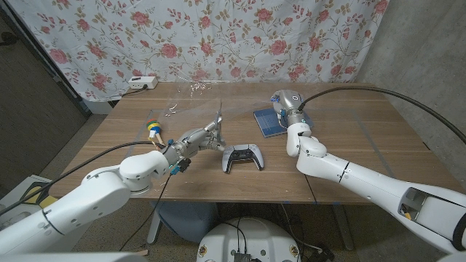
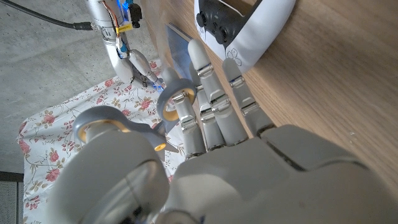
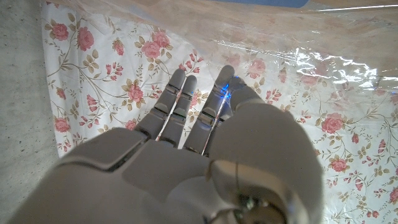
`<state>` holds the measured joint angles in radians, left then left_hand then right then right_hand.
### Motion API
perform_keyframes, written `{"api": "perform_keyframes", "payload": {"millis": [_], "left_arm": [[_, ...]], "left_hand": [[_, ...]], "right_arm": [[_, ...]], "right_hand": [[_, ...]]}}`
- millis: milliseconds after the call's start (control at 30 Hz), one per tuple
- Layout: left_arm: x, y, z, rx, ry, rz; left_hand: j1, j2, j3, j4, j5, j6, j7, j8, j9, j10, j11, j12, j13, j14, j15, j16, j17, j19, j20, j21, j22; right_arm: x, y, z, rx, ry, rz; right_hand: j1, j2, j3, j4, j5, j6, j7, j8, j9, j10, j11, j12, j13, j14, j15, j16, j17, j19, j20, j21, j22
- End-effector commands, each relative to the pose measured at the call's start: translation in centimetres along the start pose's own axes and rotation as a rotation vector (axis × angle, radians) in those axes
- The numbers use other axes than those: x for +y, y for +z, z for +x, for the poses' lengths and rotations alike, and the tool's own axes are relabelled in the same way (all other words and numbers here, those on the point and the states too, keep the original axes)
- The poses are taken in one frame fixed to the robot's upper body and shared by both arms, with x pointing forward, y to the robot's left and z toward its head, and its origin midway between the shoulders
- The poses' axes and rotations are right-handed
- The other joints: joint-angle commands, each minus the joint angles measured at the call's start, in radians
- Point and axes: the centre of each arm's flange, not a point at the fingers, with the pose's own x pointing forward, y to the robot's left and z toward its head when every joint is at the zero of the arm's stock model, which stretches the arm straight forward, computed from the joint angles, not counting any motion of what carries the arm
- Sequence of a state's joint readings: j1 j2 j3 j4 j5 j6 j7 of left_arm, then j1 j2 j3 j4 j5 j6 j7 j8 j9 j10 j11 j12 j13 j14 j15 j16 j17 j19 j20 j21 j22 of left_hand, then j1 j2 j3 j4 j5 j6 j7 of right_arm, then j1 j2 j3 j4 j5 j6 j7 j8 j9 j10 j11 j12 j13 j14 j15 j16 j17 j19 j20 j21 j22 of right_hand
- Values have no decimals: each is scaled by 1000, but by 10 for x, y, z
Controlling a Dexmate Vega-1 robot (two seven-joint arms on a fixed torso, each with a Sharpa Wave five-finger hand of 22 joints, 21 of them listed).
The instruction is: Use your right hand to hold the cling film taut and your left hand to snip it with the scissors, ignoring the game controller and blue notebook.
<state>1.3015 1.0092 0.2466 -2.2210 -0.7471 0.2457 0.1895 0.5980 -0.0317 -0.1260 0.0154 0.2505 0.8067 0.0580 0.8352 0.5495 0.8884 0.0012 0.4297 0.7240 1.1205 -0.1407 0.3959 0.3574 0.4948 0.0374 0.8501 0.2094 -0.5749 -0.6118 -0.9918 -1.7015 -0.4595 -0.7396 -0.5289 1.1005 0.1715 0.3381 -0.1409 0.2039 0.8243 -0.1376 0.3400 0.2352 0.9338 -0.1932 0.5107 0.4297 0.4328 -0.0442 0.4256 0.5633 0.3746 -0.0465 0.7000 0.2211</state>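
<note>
My left hand holds grey-handled scissors left of the table's middle, blades pointing up and away. In the left wrist view their handle loops lie against my fingers. The cling film is a clear, glinting sheet stretched above the table's far half, from a colourful holder toward my right hand. That hand is raised over the blue notebook and seems to pinch the film's edge. In the right wrist view the film runs just beyond my fingertips.
A white and black game controller lies near the front edge, just right of the scissors, also seen close by as the controller. A white power strip sits at the far left corner. A floral curtain hangs behind the table.
</note>
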Motion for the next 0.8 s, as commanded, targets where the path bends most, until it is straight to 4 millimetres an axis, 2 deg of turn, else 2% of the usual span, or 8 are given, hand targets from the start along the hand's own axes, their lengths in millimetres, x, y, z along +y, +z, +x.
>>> {"api": "perform_keyframes", "payload": {"millis": [33,800], "left_arm": [[-4,2,5,-7,-37,3],[-14,6,19,-17,-75,-10]], "left_hand": [[13,0,-7,0,-2,2,10,-2,2,67,-55,-3,-2,1,-7,7,-1,4,-5,1,1],[19,2,-15,2,-11,6,4,-6,6,72,-61,-7,1,11,-9,11,-5,13,-18,4,1]], "right_arm": [[-7,11,-2,0,-12,20],[-12,8,-6,74,-14,81]], "right_hand": [[9,-2,3,-5,10,10,3,-3,3,7,-4,7,7,12,-185,0,6,-2,-6,12,2],[8,-9,4,-11,23,39,14,-11,4,25,7,19,-9,35,-182,-8,9,-12,16,33,-1]]}}
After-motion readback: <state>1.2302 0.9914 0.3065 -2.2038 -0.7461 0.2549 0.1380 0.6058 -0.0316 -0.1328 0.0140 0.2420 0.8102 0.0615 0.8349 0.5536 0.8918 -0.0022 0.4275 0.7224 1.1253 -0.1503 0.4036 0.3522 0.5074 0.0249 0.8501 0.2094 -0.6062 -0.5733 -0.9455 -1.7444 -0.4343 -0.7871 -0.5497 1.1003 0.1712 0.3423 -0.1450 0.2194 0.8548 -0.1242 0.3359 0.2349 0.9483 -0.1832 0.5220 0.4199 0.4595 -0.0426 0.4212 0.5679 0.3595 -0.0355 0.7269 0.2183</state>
